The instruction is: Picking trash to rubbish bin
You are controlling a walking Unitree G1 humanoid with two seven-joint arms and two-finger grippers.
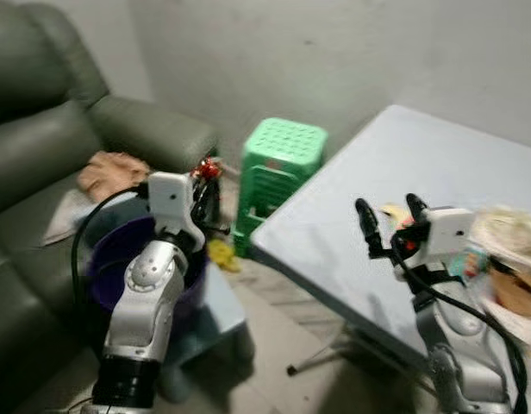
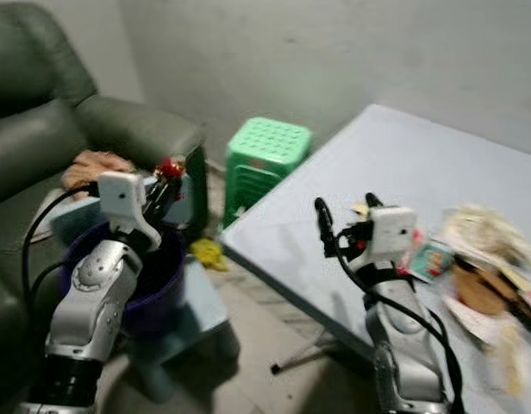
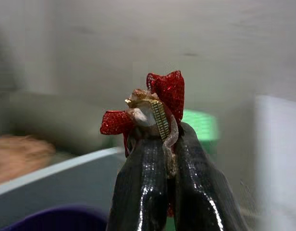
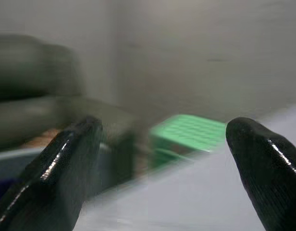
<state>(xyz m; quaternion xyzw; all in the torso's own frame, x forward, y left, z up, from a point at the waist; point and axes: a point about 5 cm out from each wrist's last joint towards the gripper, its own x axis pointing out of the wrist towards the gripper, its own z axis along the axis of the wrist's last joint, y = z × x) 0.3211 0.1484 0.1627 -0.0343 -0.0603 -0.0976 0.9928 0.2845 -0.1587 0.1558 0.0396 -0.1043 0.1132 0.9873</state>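
Note:
My left gripper [image 1: 205, 183] is shut on a crumpled red mesh wrapper with a gold strip [image 3: 155, 103], held up above the purple rubbish bin [image 1: 119, 250] beside the sofa. The wrapper [image 1: 209, 168] pokes out past the fingertips, over the bin's far rim. My right gripper [image 1: 389, 217] hovers open over the near edge of the pale blue table [image 1: 403, 172], nothing between its fingers [image 4: 66, 163]. A pile of paper and wrapper trash [image 2: 477, 259] lies on the table to the right of that gripper.
A green plastic stool [image 1: 278, 177] stands between bin and table. The dark green sofa [image 1: 41, 138] carries a tan cloth [image 1: 110, 170]. A yellow scrap [image 1: 221, 253] lies on the floor near the stool. The bin sits on a grey-blue stool [image 1: 218, 310].

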